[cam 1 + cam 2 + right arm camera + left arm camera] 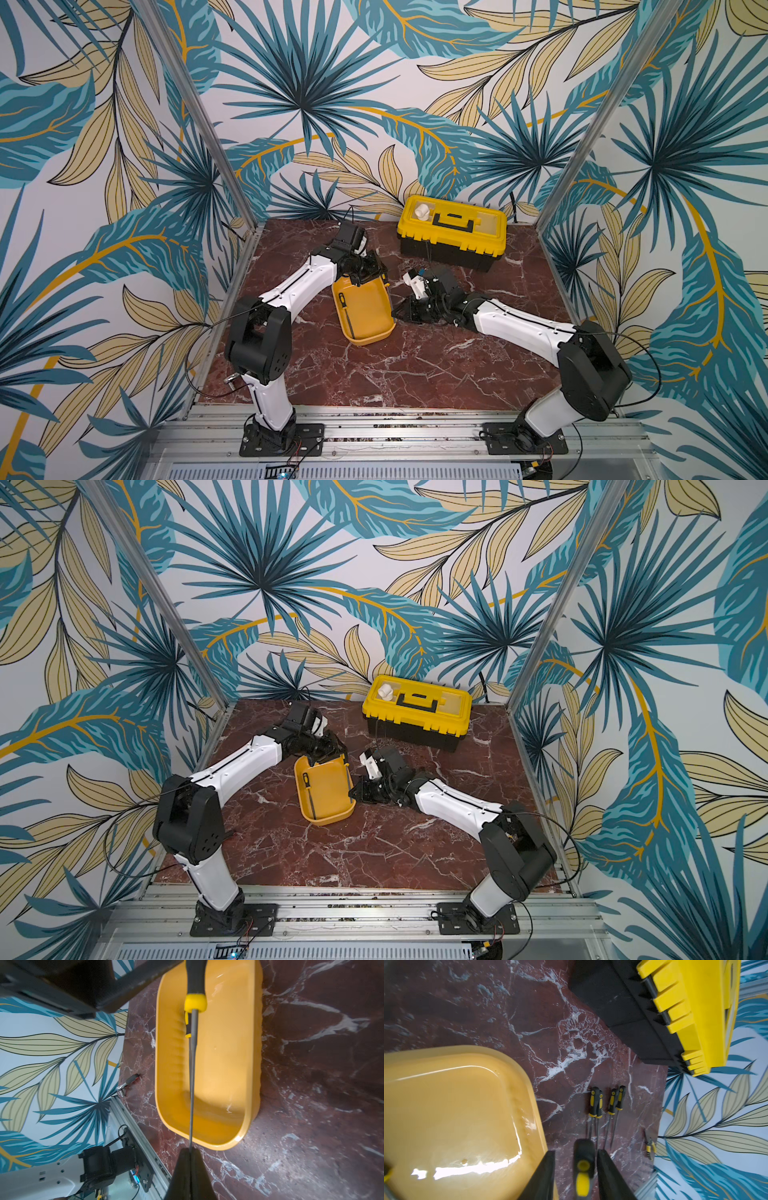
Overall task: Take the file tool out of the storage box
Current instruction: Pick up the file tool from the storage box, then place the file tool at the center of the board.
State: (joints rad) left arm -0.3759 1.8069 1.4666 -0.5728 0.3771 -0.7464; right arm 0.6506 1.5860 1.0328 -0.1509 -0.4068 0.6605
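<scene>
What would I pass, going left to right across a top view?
left arm's black joint housing → storage box → toolbox → right arm's black joint housing

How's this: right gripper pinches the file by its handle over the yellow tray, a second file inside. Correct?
No. The right wrist view shows the right gripper pinching the file by its metal tip, not its handle. The rest holds: it is over the yellow tray, with a second file inside.
</scene>
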